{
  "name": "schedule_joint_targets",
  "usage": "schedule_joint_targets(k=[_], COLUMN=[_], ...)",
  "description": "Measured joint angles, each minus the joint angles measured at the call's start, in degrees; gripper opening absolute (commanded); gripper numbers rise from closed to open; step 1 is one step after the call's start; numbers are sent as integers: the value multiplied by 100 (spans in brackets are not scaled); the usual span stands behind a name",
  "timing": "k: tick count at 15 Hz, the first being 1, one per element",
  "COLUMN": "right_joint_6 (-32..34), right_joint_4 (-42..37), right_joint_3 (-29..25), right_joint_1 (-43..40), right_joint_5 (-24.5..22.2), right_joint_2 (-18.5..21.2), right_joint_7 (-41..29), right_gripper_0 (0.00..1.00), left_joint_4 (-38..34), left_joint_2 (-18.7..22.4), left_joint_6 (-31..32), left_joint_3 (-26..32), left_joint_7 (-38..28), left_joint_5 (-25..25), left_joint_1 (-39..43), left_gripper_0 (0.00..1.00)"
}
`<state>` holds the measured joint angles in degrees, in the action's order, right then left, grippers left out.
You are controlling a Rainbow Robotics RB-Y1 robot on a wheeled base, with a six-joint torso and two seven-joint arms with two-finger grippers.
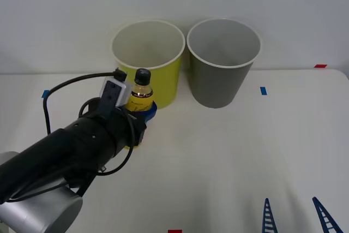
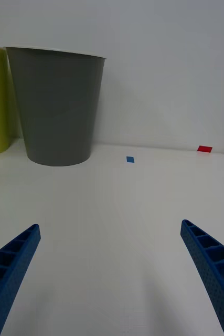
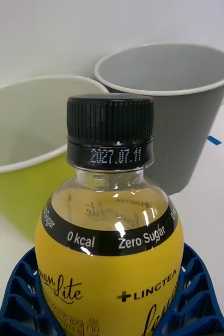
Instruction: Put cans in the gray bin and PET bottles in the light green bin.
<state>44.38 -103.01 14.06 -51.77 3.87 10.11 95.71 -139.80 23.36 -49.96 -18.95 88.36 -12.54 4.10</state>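
A small clear PET bottle (image 1: 142,94) of yellow liquid with a black cap stands upright in my left gripper (image 1: 143,112), whose blue fingers (image 3: 17,294) are shut on its body. It is held just in front of the light green bin (image 1: 148,61), cap about level with the bin's upper wall. In the left wrist view the PET bottle (image 3: 109,231) looms close, with the light green bin (image 3: 22,173) and the gray bin (image 3: 185,105) behind it. The gray bin (image 1: 222,61) stands right of the green one. My right gripper (image 1: 294,216) waits open at the table's near right edge.
Blue tape marks (image 1: 263,90) and red tape marks (image 1: 320,66) lie on the white table (image 1: 218,156). A white wall rises right behind both bins. The right wrist view looks across bare table at the gray bin (image 2: 56,105).
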Motion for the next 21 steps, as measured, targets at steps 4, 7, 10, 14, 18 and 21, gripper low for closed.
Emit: schedule_joint_targets(k=[4,7,10,14,18,21], right_joint_6=[0,0,0,0,0,0], right_joint_4=[0,0,0,0,0,0], right_joint_3=[0,0,0,0,0,0], right_joint_1=[0,0,0,0,0,0], right_joint_5=[0,0,0,0,0,0], right_joint_2=[0,0,0,0,0,0], right_joint_7=[0,0,0,0,0,0], right_gripper_0=[93,93,93,93,93,93], left_joint_4=[-401,-455,-449,48,1034,1796], left_joint_2=[-80,-108,-112,-43,109,123], left_joint_6=[-1265,-1618,-2253,-2903,-2738,-1930], left_joint_3=[934,1311,1481,1551,1427,1277], left_joint_7=[-135,-556,-1116,-1371,-1388,-1342], left_joint_5=[-721,-837,-871,-860,-993,-1108], left_joint_1=[-678,-1204,-1971,-3215,-4151,-4343], left_gripper_0=[0,0,0,0,0,0])
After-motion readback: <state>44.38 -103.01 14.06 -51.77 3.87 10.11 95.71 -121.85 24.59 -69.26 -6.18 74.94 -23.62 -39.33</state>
